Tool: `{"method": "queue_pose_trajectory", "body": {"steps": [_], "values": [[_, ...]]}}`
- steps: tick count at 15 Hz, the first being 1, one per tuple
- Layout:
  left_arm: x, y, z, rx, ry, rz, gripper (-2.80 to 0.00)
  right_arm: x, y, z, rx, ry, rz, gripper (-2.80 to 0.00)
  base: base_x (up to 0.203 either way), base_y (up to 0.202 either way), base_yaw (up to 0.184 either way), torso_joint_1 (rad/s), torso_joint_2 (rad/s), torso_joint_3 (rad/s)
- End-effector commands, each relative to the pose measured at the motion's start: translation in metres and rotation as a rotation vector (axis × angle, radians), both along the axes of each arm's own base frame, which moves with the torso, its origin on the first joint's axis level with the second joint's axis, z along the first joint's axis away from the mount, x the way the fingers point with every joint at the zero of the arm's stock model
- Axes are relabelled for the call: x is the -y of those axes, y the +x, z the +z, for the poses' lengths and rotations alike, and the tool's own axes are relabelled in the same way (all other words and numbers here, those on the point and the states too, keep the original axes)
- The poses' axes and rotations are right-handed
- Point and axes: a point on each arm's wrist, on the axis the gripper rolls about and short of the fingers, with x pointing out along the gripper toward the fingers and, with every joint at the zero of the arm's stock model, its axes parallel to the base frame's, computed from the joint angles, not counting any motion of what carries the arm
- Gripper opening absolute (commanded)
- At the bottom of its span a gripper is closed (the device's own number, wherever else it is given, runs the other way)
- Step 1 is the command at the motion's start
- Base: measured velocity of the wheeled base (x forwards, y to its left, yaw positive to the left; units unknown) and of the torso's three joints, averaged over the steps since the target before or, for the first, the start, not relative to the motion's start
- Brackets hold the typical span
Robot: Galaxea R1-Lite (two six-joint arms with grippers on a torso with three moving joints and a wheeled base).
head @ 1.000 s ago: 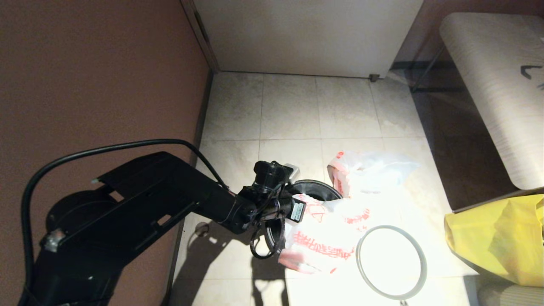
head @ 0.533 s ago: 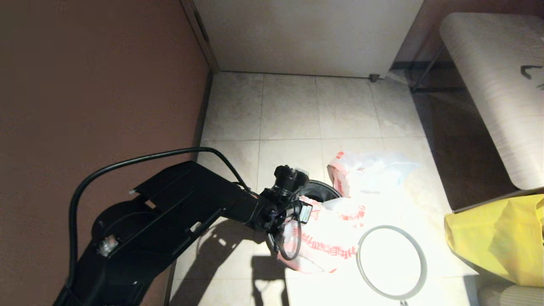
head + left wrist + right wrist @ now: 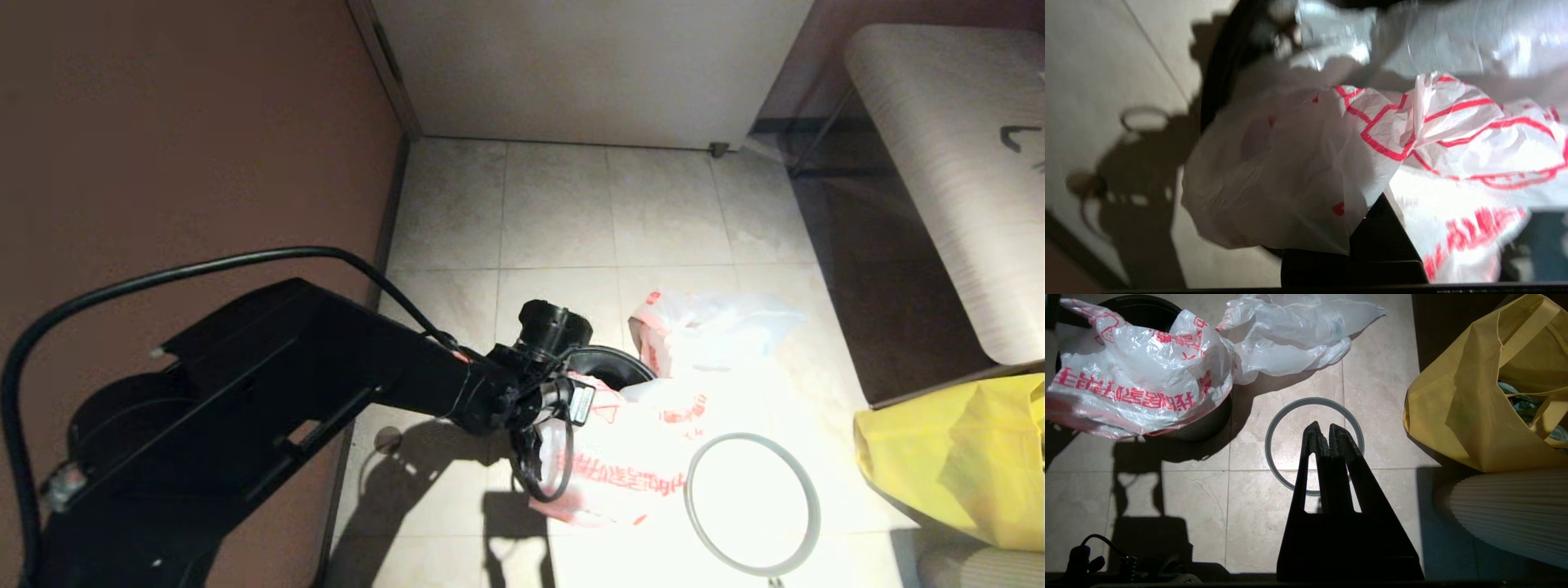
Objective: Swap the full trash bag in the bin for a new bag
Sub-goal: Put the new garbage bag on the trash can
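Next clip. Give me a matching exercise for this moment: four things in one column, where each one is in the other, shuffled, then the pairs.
Things:
1. new bag
2. full trash bag
3. grey hoop
4. yellow bag

Places:
A. flat on the tiles, off the bin
B. draped over the bin
C. slumped in a heap beside the bin
D. far to the robot's right, mouth open

Pairs: 1-B, 2-C, 3-A, 4-D
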Motion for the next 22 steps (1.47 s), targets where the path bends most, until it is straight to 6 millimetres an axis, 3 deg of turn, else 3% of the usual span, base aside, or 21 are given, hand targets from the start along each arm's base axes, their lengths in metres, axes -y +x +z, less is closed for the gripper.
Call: {"method": "queue_pose_trajectory", "body": {"steps": [1,2,5,7,10,13,14,18,22], "values": [[-0.009,-0.022,0.029,-0.071,-0.017,0.024,-2.8,0.0,0.0,0.0,-0.001,0.0,0.0,-2.8,0.0,0.0,0.0,0.0,0.0,0.0],[-0.006,-0.022,0.029,-0.087,-0.037,-0.002,0.0,0.0,0.0,0.0,-0.001,0.0,0.0,-2.8,0.0,0.0,0.0,0.0,0.0,0.0],[0.01,-0.014,0.019,-0.092,-0.057,-0.023,0.0,0.0,0.0,0.0,-0.001,0.0,0.0,-2.8,0.0,0.0,0.0,0.0,0.0,0.0],[0.007,-0.018,0.034,-0.068,-0.076,-0.005,0.0,0.0,0.0,0.0,-0.001,0.0,0.0,-2.8,0.0,0.0,0.0,0.0,0.0,0.0],[-0.017,-0.034,0.058,-0.109,-0.064,0.082,0.0,0.0,0.0,0.0,-0.001,0.0,0.0,-2.8,0.0,0.0,0.0,0.0,0.0,0.0],[-0.045,-0.071,0.081,-0.147,-0.074,0.113,0.0,0.0,0.0,0.0,-0.001,0.0,0.0,-2.8,0.0,0.0,0.0,0.0,0.0,0.0],[-0.054,-0.086,0.075,-0.176,-0.051,0.109,-2.8,0.0,0.0,0.0,-0.001,0.0,0.0,-2.8,0.0,0.0,0.0,0.0,0.0,0.0],[-0.069,-0.123,0.015,-0.144,-0.012,0.094,-2.8,0.0,0.0,0.0,-0.001,0.0,0.0,-2.8,0.0,0.0,0.0,0.0,0.0,0.0],[-0.059,-0.134,-0.054,0.073,-0.009,0.042,-2.8,0.0,0.0,0.0,-0.001,0.0,0.0,-2.8,0.0,0.0,0.0,0.0,0.0,0.0]]}}
